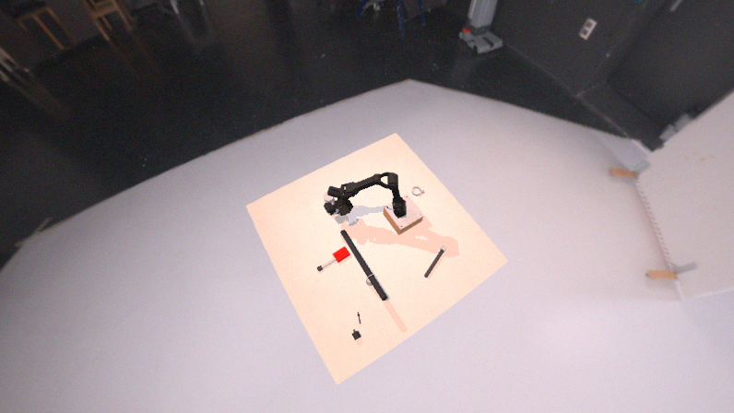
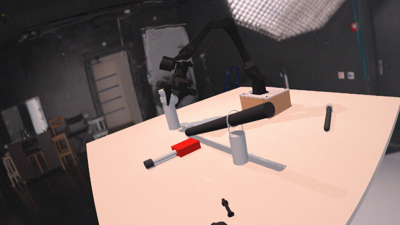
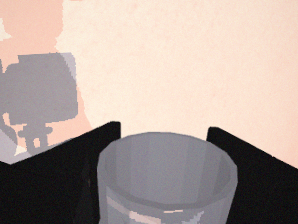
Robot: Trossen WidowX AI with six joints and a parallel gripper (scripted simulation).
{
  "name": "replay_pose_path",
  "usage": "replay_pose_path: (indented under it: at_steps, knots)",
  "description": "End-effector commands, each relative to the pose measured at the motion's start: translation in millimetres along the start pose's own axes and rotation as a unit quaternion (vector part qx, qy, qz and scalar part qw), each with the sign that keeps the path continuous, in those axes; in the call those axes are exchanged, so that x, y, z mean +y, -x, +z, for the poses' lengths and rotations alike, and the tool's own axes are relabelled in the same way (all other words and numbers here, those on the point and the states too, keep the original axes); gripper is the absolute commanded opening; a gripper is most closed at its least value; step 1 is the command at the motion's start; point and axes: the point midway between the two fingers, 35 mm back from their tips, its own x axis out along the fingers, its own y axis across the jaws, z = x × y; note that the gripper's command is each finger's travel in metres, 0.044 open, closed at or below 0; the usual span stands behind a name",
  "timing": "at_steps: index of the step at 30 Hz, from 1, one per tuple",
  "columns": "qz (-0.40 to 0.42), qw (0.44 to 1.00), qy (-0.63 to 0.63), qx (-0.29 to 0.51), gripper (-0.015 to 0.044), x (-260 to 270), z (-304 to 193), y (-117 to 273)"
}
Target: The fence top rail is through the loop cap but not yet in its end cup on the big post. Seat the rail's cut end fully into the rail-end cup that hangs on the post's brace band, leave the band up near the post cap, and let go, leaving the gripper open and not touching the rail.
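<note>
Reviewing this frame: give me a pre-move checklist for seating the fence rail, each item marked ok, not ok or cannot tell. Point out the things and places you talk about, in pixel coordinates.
1. Rail (image 1: 361,259) (image 2: 208,125) runs through the loop (image 2: 227,122) on the short post (image 2: 239,147): ok.
2. Rail's far end seated in its cup: not ok; that end lies low, short of the big post (image 2: 172,117).
3. Fingers closed on a hollow, round-mouthed grey cup (image 3: 167,212): ok.
4. Cup mouth turned toward the rail's end: cannot tell.
5. Brace band up near the post cap: cannot tell; the fingers crowd the post's top.
6. Red-headed mallet (image 1: 340,254) (image 2: 186,147) clear of the rail: ok, a narrow gap shows from above.
</note>
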Motion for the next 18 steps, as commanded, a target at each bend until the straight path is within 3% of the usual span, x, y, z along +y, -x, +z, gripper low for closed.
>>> replay_pose_path:
  at_steps: [1, 18]
  knots:
    - [0.0, 1.0, 0.005, -0.002, 0.0, 1.8, -0.5, 0.4]
    - [0.0, 1.0, -0.005, 0.003, 0.0, -0.7, 0.1, -0.6]
